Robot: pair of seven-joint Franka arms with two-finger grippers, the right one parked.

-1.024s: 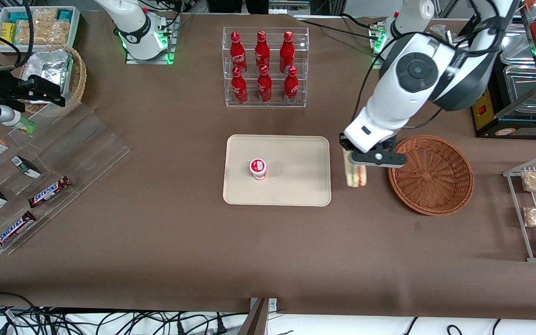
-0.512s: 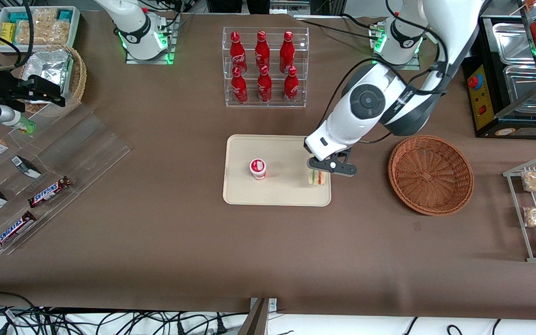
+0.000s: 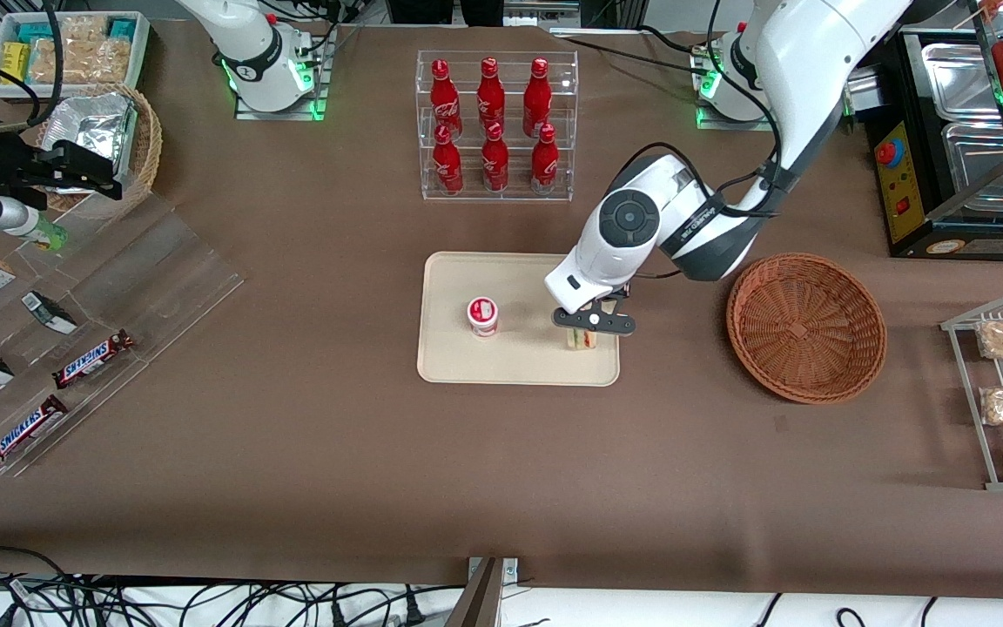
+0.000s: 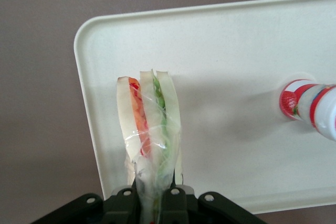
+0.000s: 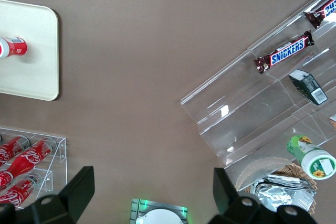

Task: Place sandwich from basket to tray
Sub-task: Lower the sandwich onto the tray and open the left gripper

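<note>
Cream-beige tray (image 3: pixel 519 366) now lies directly beneath the gripper (image 3: pixel 587 326), whose fingers (image 4: pixel 173 195) are clenched on the wrapped edge of the sandwich (image 4: pixel 149 124); the wedge hangs from them, its bread and filling layers pointing down over the tray's end nearest the basket (image 3: pixel 806 326). The basket sits well apart from the fingers, with nothing in it. The carry looks nearly done; lowering and letting go remain. A small red-lidded cup (image 3: pixel 483 315) stands near, clear of the fingers
</note>
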